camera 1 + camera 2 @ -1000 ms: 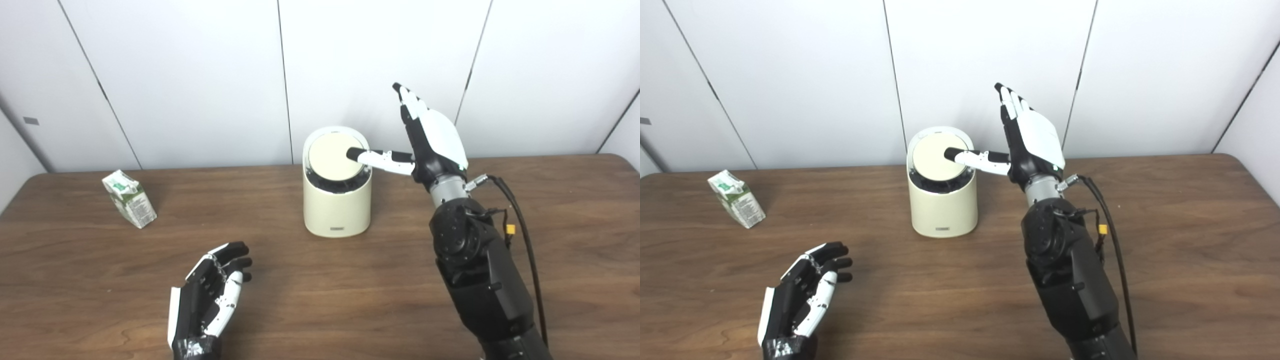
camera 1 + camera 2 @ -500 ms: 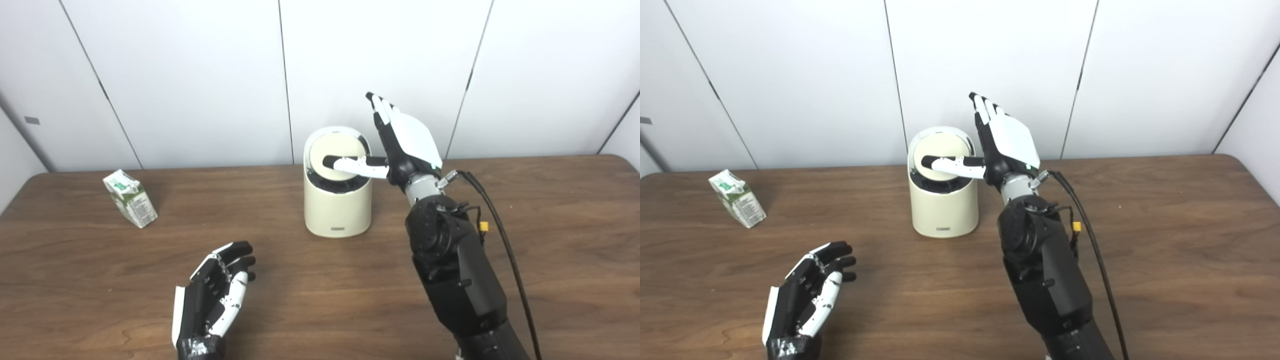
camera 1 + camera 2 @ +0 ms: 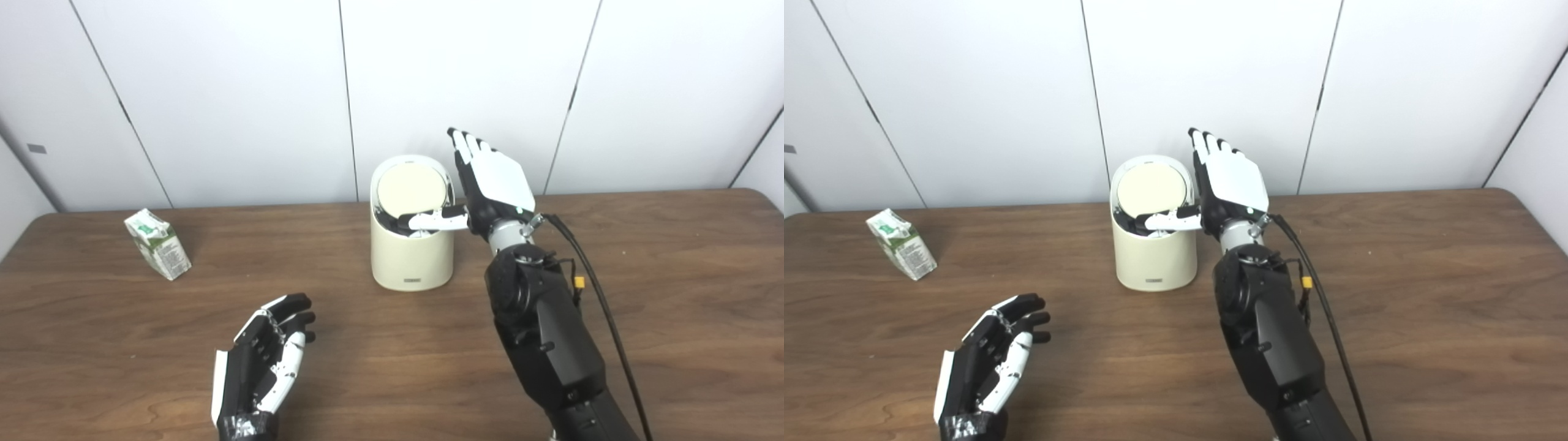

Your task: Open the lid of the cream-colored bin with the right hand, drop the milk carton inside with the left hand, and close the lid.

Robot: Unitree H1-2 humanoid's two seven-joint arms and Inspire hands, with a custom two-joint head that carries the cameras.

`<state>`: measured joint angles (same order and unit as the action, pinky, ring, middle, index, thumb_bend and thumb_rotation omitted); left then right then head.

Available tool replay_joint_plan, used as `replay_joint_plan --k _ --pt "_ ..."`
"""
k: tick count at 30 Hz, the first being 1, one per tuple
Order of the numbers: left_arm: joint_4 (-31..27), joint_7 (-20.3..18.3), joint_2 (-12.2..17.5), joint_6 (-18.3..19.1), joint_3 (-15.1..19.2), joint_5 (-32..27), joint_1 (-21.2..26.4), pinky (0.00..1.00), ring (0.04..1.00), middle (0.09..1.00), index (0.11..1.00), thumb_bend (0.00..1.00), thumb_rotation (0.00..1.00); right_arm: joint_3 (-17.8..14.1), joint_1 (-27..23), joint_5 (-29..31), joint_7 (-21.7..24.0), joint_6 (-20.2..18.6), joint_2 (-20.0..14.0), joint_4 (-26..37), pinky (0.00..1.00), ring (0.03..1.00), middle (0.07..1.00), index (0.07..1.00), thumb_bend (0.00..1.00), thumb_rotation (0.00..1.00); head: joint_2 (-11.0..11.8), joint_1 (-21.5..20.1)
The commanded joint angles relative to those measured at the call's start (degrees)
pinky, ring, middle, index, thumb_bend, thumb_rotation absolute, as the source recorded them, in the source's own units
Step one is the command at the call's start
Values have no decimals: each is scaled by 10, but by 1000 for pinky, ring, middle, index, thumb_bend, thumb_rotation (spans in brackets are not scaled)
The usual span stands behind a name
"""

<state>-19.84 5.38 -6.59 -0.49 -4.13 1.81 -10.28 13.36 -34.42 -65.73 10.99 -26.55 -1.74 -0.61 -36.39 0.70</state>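
We are on the first step: our right hand (image 3: 490, 184), fingers spread and gripping nothing, pushes its thumb into the front of the cream-colored bin (image 3: 413, 257), whose lid (image 3: 411, 190) is tipped up. Near the desk's (image 3: 674, 318) far left corner, the milk carton (image 3: 158, 244) stands untouched; our left hand (image 3: 260, 367) waits open and empty near the front edge, so the drop and the closing remain.

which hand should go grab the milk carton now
Left. The left hand is open and free on the carton's side of the table. The right hand is at the bin, its thumb at the tilted lid.
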Motion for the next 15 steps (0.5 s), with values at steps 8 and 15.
replay_joint_plan --k 8,15 --pt "-18 -2 -8 -12 -5 -1 1 609 692 721 712 241 265 8 2 -26 8 -3 -11 -24 1000 1000 1000 999 759 428 -1 0" --pt "-18 -2 -7 -12 -5 1 2 606 690 719 710 234 267 4 -1 -26 16 -3 -14 -28 998 1000 1000 993 782 453 -1 0"
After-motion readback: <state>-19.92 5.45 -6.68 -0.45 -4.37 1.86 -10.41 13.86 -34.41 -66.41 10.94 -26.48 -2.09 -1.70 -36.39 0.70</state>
